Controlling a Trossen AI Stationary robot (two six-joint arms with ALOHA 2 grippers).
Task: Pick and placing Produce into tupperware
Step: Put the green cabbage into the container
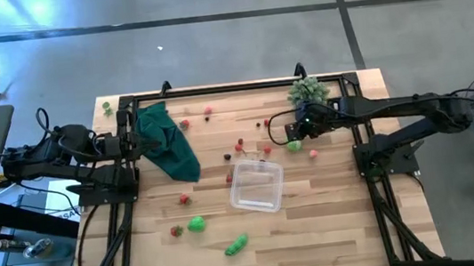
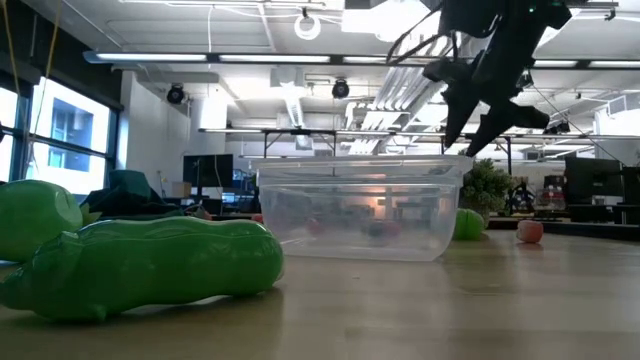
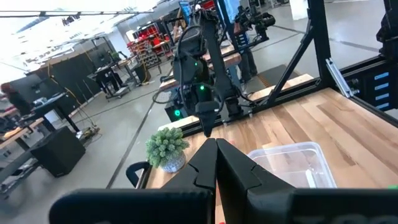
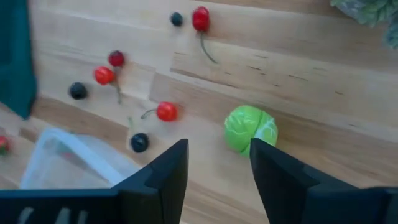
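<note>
A wooden desk [image 1: 320, 231] seen from above carries a clear tupperware [image 1: 256, 186] near its middle, placed between the two arms so that either could reach it. Scattered around it lies the produce: small red and dark berry-like pieces behind the container, a few red ones to its left, and larger bright green pieces near the front edge, including a green pod-shaped vegetable [image 1: 236, 244]. Through the see-through walls, the low view shows what appear to be a few small reddish pieces behind the container. The right end effector [image 1: 293, 131] hangs above the desk behind and to the right of the container, near a round light green cabbage-like piece [image 4: 250, 129] and a pink berry [image 1: 314, 153]. Its wrist view shows the two dark fingers [image 4: 163, 174] parted with nothing between them, the green piece lying just beyond the gap, so the end effector looks released and probably lined up to take that piece next. The left end effector [image 1: 135, 140] waits at the desk's left edge beside a dark green cloth [image 1: 170, 152], its fingers [image 3: 199, 171] pressed together and clenched on nothing. A pale green spiky plant [image 1: 307, 89] stands at the back right, apart from the work.
</note>
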